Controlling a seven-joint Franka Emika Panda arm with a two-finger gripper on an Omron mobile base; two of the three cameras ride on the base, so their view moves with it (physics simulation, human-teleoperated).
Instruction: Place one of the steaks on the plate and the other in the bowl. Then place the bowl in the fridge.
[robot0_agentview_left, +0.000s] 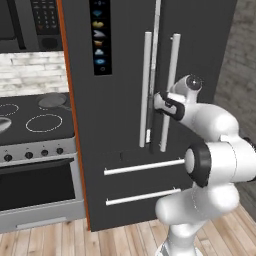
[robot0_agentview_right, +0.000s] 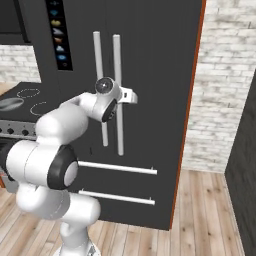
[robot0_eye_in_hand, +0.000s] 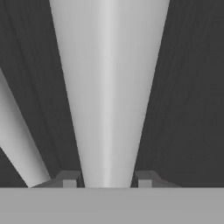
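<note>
Closest to us, the gripper (robot0_eye_in_hand: 107, 180) has its fingertips (robot0_eye_in_hand: 69, 178) pinched on either side of the right door handle (robot0_eye_in_hand: 108, 87) of the fridge (robot0_agentview_left: 125, 150), partly closed around the bar. We judge it's gripping to pull the door open; steaks, plate and bowl aren't here.

Pale whitewashed brick wall (robot0_agentview_right: 225, 85) runs behind; light wooden plank floor (robot0_agentview_left: 55, 240) spreads below. At left sits a black-topped stove with silver knob panel (robot0_agentview_left: 35, 150), dark microwave (robot0_agentview_left: 30, 22) mounted above it.
</note>
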